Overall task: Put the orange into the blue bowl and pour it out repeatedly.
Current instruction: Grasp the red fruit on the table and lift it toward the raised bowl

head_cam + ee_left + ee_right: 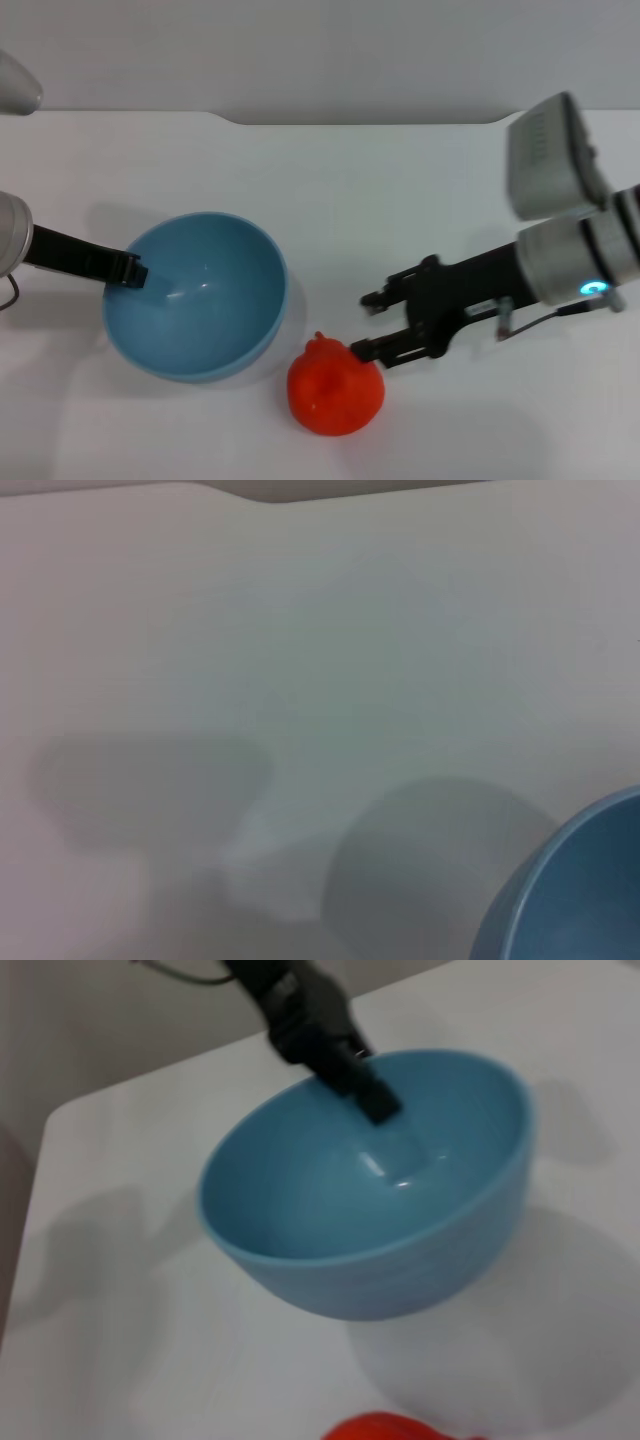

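Note:
The blue bowl (pixel 200 300) is tipped with its mouth toward the orange and appears raised off the table, casting a shadow below it in the right wrist view (pixel 380 1210). My left gripper (pixel 130 270) is shut on its far-left rim, one finger (pixel 345 1065) reaching inside. The bowl is empty; its edge shows in the left wrist view (pixel 570 890). The orange (pixel 335 392) lies on the table just right of the bowl's front, and a sliver shows in the right wrist view (pixel 385 1428). My right gripper (pixel 370 325) is open just above and right of the orange, holding nothing.
The white table (pixel 400 200) stretches back to a grey wall, with a notch in its far edge. My right arm's wrist housing (pixel 550 155) hangs over the right side of the table.

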Controlling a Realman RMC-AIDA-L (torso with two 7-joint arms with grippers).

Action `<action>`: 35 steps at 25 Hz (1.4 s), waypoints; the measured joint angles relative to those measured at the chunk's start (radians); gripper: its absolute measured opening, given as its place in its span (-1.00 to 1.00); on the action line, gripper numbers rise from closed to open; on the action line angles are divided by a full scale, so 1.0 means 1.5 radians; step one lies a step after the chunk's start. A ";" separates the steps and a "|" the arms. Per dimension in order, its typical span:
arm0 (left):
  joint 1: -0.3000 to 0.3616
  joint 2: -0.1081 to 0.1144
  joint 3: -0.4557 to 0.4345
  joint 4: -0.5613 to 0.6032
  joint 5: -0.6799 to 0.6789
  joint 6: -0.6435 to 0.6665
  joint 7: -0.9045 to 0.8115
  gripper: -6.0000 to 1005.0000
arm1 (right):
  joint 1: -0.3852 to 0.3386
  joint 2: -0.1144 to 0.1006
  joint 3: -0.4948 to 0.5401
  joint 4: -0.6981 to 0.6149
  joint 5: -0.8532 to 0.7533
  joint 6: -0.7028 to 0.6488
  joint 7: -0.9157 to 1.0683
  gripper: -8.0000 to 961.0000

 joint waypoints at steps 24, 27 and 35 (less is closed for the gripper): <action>-0.006 0.002 0.018 0.002 0.001 0.000 0.009 -0.99 | -0.025 -0.003 -0.186 0.008 0.058 0.142 0.071 -0.09; -0.007 0.001 0.026 0.001 0.001 0.000 0.010 -0.99 | -0.052 -0.004 -0.143 -0.029 0.059 0.113 0.065 -0.49; -0.019 0.000 0.046 -0.013 0.001 -0.005 0.010 -0.99 | -0.145 -0.004 0.047 -0.163 0.066 -0.030 0.029 -0.64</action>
